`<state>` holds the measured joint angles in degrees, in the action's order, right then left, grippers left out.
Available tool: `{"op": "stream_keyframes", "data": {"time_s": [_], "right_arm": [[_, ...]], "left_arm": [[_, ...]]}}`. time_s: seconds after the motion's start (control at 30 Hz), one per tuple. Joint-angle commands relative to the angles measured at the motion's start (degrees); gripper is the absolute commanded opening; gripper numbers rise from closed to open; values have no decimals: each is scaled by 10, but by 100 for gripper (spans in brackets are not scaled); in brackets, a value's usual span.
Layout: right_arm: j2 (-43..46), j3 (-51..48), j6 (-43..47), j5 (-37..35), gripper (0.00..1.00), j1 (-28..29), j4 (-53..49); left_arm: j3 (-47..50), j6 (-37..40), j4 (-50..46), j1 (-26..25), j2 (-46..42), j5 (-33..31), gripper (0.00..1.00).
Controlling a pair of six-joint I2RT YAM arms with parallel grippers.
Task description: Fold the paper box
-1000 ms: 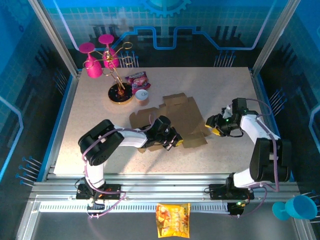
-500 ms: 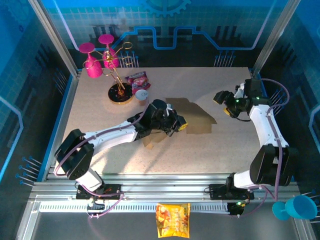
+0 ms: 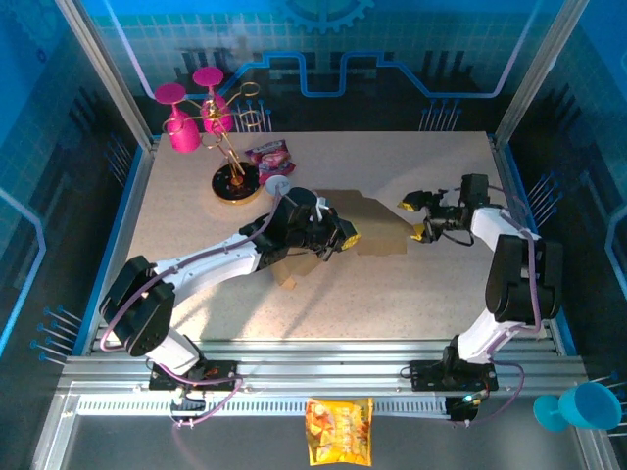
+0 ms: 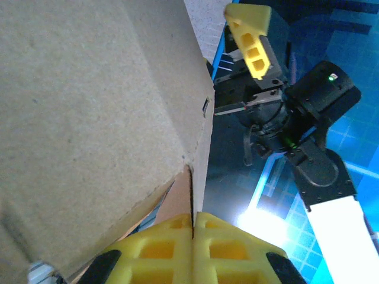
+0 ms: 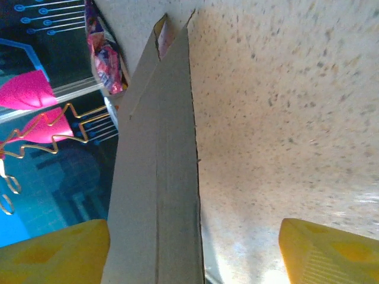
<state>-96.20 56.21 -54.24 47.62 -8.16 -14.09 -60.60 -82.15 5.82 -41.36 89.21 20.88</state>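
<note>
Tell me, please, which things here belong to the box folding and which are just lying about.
Job: paper box, left gripper shut on it, open right gripper.
Lying about: pink goblets, gold stand, pink packet, orange packet, blue cup.

Seen from above, the left hand (image 3: 343,239) hides the left part of the paper box (image 3: 380,223); the left wrist view cuts the box off at top and left.

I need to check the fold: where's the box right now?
In the top view, the box sits mid-table, slightly right of centre, between the left pincer gripping it and the open right pincer.
</note>
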Motion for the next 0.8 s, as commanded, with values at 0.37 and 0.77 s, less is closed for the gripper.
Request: {"op": "stream_keyframes", "data": {"time_s": [0.37, 0.77], "right_arm": [[2, -75, -288, -8, 0, 25, 356], [186, 245, 15, -332, 0, 30, -194]], "left_arm": [[14, 13, -7, 4, -39, 10, 0], [-11, 95, -218, 53, -161, -72, 65]]}}
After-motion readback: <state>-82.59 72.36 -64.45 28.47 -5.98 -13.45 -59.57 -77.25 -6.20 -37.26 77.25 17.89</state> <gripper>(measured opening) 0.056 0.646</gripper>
